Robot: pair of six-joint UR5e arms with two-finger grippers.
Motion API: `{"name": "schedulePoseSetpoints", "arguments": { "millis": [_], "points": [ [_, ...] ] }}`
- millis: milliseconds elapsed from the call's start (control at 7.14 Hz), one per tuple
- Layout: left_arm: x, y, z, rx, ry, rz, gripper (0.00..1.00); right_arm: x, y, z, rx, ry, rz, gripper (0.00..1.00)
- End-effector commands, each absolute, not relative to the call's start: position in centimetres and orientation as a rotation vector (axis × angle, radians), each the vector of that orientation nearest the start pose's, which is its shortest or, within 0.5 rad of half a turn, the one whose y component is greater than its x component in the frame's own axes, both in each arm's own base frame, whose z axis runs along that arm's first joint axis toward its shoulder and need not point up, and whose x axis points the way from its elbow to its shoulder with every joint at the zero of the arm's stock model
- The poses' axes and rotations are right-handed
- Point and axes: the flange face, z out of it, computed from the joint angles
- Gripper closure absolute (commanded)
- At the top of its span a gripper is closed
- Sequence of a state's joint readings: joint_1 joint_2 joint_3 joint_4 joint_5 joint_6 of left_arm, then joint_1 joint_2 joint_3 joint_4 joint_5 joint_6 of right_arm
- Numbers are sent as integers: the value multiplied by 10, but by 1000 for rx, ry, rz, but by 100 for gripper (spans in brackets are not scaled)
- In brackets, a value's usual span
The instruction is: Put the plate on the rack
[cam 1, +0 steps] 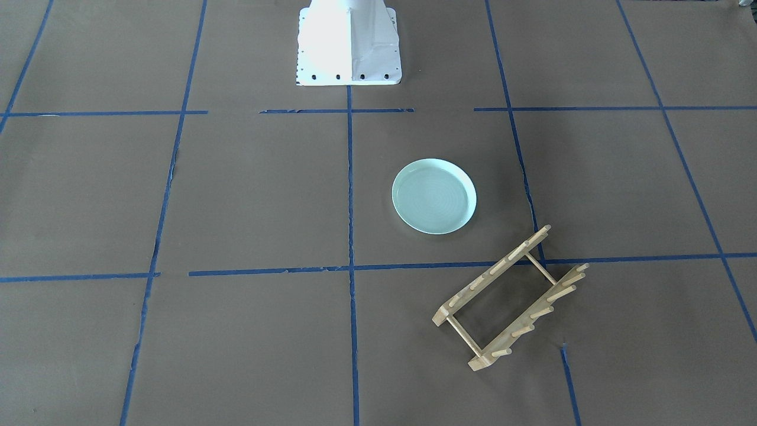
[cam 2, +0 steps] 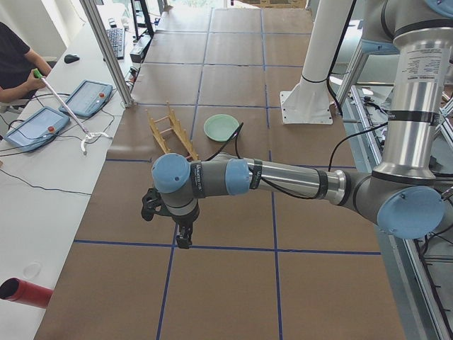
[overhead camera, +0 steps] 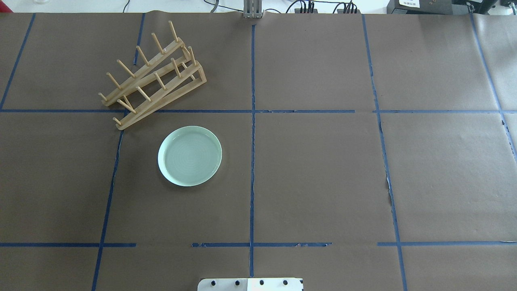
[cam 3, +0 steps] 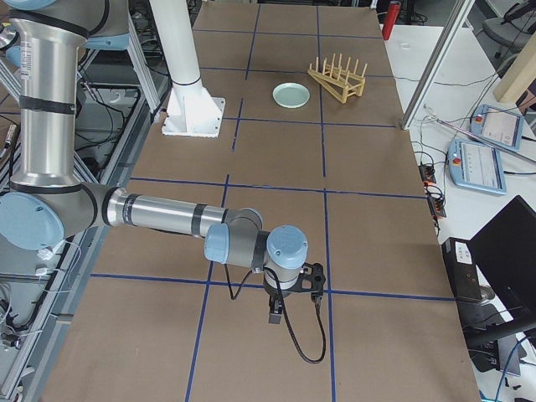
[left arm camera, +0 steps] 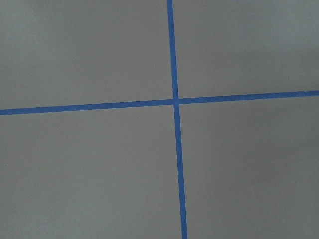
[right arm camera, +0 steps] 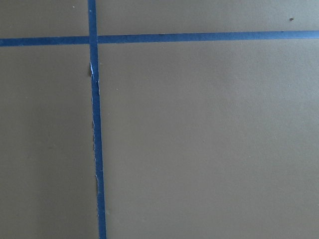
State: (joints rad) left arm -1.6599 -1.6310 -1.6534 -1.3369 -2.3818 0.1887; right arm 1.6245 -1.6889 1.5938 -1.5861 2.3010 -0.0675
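The pale mint-green plate (cam 1: 434,196) lies flat on the brown table, also in the overhead view (overhead camera: 190,155). The light wooden rack (cam 1: 511,299) stands beside it, apart from it, at an angle, pegs up and holding nothing (overhead camera: 151,85). Both lie on my left half of the table. My left gripper (cam 2: 182,237) hangs far from them near the table's left end, seen only in the left side view. My right gripper (cam 3: 275,314) hangs near the right end. I cannot tell whether either is open or shut. Both wrist views show only bare paper and blue tape.
My white base (cam 1: 349,44) stands at the middle of my table edge. Blue tape lines (overhead camera: 252,133) grid the paper. A person (cam 2: 14,64) with tablets (cam 2: 34,126) sits across the table. A red cylinder (cam 2: 25,292) lies on the white side bench.
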Motion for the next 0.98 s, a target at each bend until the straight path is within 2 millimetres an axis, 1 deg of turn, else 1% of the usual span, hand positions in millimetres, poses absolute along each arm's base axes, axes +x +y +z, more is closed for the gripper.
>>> {"name": "schedulePoseSetpoints", "arguments": {
  "millis": [0, 140, 280, 420, 560, 840],
  "points": [
    [-105, -497, 613, 42, 813, 83, 0, 90, -427, 707, -61, -734, 27, 0],
    [-105, -497, 625, 29, 816, 82, 0, 90, -427, 707, -61, -734, 27, 0],
    [-104, -492, 627, 20, 816, 78, 0, 90, -427, 707, -61, -734, 27, 0],
    [-102, -483, 636, 12, 829, 72, 0, 90, -427, 706, -60, -734, 27, 0],
    [-101, -482, 641, 5, 850, 68, 0, 90, -427, 707, -61, -734, 27, 0],
    [-102, -486, 639, 70, 844, 96, 0, 90, -427, 707, -61, -734, 27, 0]
  ]
}}
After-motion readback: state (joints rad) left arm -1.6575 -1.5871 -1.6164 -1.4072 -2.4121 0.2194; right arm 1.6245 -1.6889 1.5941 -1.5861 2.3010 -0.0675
